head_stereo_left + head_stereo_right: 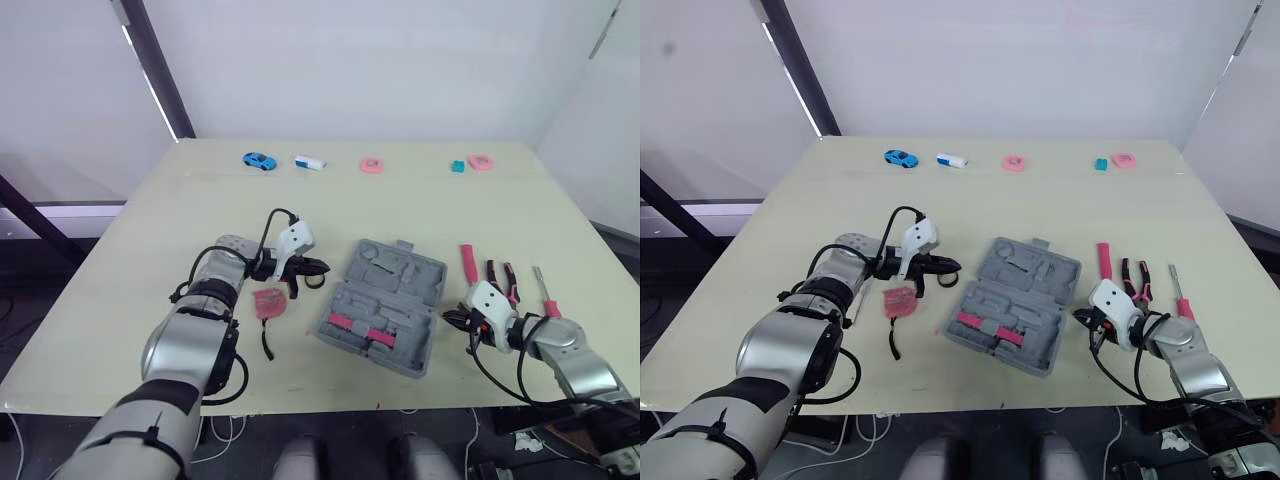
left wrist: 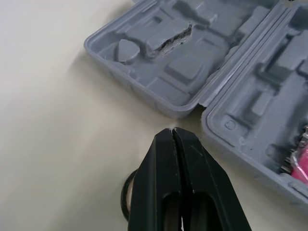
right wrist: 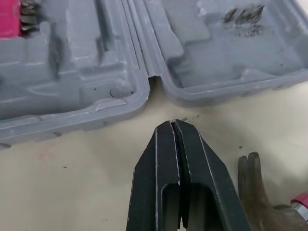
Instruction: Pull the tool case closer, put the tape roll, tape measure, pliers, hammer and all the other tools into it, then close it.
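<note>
**Pale tabletop [image 1: 150, 230], tool case [image 1: 383, 305] lying open at centre**

White walls [image 1: 400, 70] are closing off the background, and the cream tabletop is filling the middle of the head views. The grey tool case is sitting open at the centre of the frame, both moulded halves lying flat. A pink bit holder [image 1: 358, 327] is resting in the nearer half.

I am seeing the left gripper [image 1: 320, 268] just left of the case, its two black fingers pressed together with nothing between them and its tips pointing at the gap between the case's halves. Below it, left of centre, a red tape measure [image 1: 269, 302] is lying beside the forearm. A black ring [image 2: 126, 195] is peeking out beside the fingers; I cannot tell whether it is the tape roll.

I am seeing the right gripper [image 1: 449, 318] at the middle of the case's right side, also pressed together and empty, aiming at the case's rim. The hammer [image 1: 466, 263] is lying just beside it, with its dark claw next to the fingers. Further right, the pliers [image 1: 503, 280] and a screwdriver [image 1: 545, 295] are lying side by side.

Along the upper edge of the tabletop, a blue toy car [image 1: 259, 160], a white block [image 1: 310, 162] and two pink pieces [image 1: 371, 165] are sitting well apart from the case.
</note>
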Tool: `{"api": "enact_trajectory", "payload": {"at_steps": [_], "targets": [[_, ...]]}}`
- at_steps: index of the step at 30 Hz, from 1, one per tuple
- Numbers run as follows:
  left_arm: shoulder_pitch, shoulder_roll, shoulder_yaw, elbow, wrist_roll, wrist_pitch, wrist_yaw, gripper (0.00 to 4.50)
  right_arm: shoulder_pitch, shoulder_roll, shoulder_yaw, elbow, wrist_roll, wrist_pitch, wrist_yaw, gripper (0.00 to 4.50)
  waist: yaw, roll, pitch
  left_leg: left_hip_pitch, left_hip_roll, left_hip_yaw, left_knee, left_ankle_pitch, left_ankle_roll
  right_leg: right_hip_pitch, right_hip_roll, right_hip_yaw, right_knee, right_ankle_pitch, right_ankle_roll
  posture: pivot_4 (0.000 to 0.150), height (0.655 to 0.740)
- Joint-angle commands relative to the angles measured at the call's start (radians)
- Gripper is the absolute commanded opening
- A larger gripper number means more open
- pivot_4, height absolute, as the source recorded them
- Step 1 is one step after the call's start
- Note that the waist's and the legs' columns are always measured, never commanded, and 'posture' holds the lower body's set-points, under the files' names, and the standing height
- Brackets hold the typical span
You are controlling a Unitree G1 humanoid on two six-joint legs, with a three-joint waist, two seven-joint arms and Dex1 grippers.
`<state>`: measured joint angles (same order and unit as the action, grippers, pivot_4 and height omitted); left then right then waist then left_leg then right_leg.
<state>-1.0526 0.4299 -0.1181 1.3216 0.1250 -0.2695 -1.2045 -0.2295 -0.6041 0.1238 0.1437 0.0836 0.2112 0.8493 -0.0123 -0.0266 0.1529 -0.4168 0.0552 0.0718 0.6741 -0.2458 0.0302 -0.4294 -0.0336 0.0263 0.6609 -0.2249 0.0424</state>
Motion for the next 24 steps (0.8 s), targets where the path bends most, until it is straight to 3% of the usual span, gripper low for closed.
{"api": "enact_trajectory", "payload": {"at_steps": [1,24], "targets": [[-0.02,-0.008,0.007,0.006,0.017,0.002,0.028,0.05,-0.026,0.009,-0.005,0.0,-0.008,-0.016,-0.013,0.0,0.0,0.0,0.0,0.0,0.0,0.0,0.0,0.0,0.0,0.0,0.0,0.0,0.0,0.0,0.0,0.15,0.7395],[-0.009,-0.056,-0.009,0.025,0.094,0.039,0.093,0.05,-0.055,0.086,0.022,0.023,-0.048,-0.042,-0.059,0.0,-0.001,0.0,0.0,0.0,0.0,0.0,0.0,0.0,0.0,0.0,0.0,0.0,0.0,0.0,0.0,0.15,0.7395]]}}
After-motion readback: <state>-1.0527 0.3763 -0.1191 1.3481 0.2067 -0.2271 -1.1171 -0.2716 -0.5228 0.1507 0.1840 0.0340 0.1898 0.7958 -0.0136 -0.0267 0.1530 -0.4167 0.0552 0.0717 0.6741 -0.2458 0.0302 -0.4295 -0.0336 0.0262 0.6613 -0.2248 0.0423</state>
